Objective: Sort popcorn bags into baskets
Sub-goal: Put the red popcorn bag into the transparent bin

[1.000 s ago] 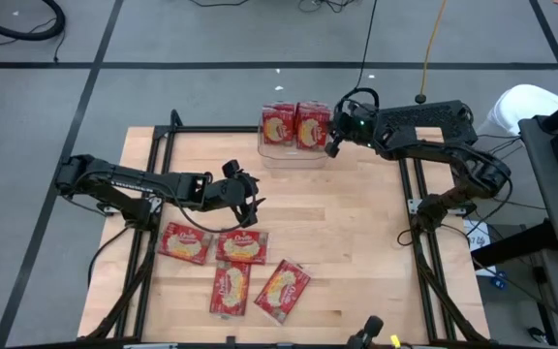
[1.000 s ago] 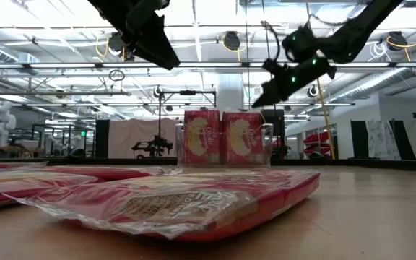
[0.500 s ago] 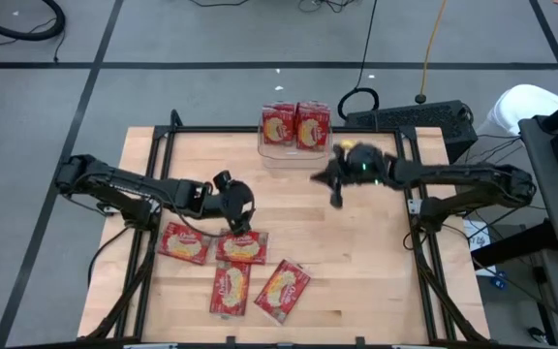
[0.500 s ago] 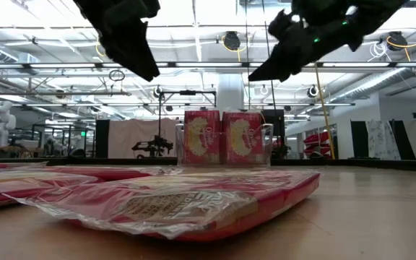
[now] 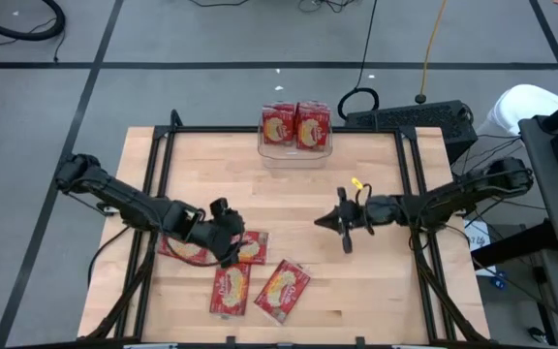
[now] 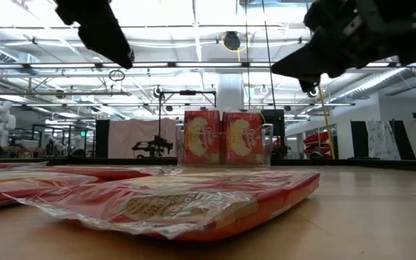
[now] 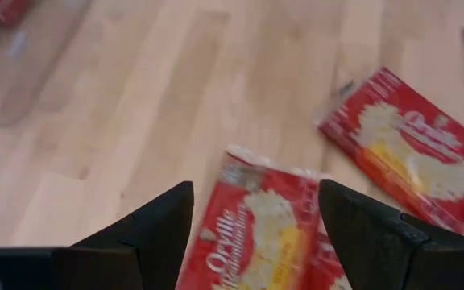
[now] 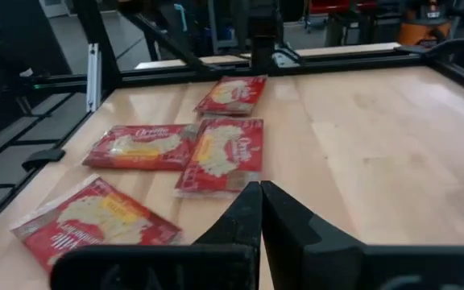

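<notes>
Four red popcorn bags lie flat near the table's front left: (image 5: pixel 184 244), (image 5: pixel 247 248), (image 5: pixel 229 289), (image 5: pixel 283 289). Two more stand upright in the clear basket (image 5: pixel 295 147) at the far edge. My left gripper (image 5: pixel 229 242) hovers open above the bag (image 7: pixel 256 234) that shows between its fingertips, clear of it. My right gripper (image 5: pixel 322 222) is shut and holds nothing. It hangs over the bare middle of the table, pointing nearly level toward the flat bags (image 8: pixel 224 155).
A black frame (image 5: pixel 260 130) runs along the table's left, far and right edges. Bare wood (image 5: pixel 356 281) lies between the flat bags and the right rail. A keyboard (image 5: pixel 410 116) lies beyond the right edge.
My right gripper has swung from beside the basket toward the near edge to the table's middle, sinking a little and turning about, still shut. My left gripper has moved toward the near edge until it stands over the flat bags, still open. No bag has moved.
</notes>
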Tool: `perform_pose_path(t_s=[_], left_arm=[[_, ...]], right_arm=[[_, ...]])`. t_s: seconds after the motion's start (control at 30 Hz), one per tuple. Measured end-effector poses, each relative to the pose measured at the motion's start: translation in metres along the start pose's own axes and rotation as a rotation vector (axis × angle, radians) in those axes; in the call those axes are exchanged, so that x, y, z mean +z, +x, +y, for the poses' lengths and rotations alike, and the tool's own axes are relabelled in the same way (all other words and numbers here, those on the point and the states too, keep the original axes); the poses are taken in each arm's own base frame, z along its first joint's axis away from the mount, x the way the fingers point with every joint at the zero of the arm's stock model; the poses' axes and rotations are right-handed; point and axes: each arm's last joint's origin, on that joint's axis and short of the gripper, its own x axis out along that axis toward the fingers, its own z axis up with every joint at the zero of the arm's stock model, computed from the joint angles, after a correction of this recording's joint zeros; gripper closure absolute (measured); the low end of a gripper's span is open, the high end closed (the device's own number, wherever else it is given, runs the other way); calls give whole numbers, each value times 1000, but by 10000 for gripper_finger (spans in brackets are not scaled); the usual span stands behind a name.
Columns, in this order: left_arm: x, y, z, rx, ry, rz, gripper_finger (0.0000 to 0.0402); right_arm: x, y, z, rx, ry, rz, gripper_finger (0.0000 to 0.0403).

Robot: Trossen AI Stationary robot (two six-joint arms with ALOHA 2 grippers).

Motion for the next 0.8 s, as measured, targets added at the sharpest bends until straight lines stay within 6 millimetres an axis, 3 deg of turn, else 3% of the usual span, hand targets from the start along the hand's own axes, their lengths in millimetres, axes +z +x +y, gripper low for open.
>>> perform_pose_path(t_s=[0.33, 0.53, 0.8], left_arm=[[-16, -5, -9, 6, -30, 89, 128], [-36, 10, -37, -55, 107, 197, 128], [-70, 26, -60, 26, 149, 333, 128]], right_arm=[[-7, -6, 30, 39, -35, 15, 401], [-8, -7, 36, 64, -50, 25, 401], [-9, -7, 37, 66, -52, 25, 401]])
